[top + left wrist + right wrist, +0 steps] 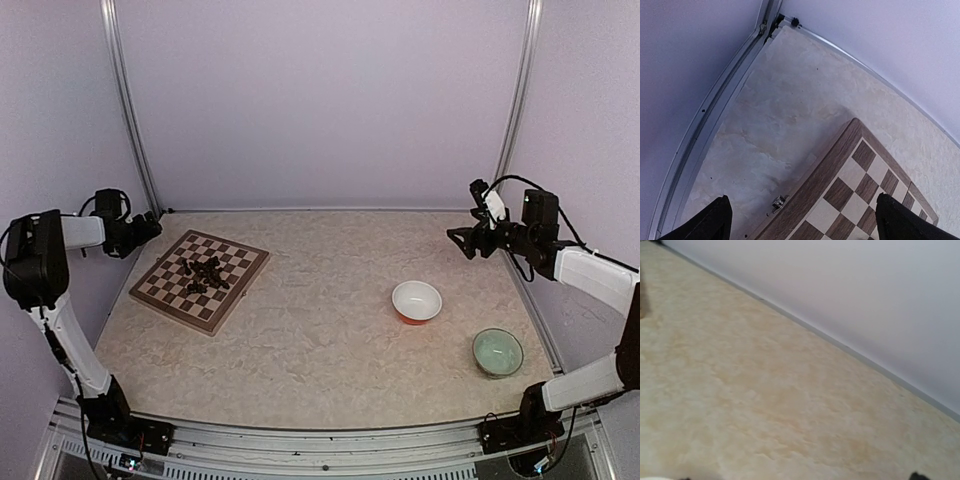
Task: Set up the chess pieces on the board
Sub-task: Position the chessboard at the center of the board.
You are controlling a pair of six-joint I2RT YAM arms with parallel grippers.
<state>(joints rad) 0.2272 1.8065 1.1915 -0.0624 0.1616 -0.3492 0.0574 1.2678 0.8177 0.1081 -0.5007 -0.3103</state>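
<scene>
Setup looks unstarted: the chess pieces [205, 272] lie clustered mid-way on the board [165, 287], none ranked. Left end effector [152, 228] and right end effector [458, 238] gape, empty.

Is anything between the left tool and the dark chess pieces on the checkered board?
Nothing visible does. The open left tool hovers off the far-left edge of the checkered wooden board; the small dark chess pieces lie heaped mid-board, only bare squares between.
</scene>
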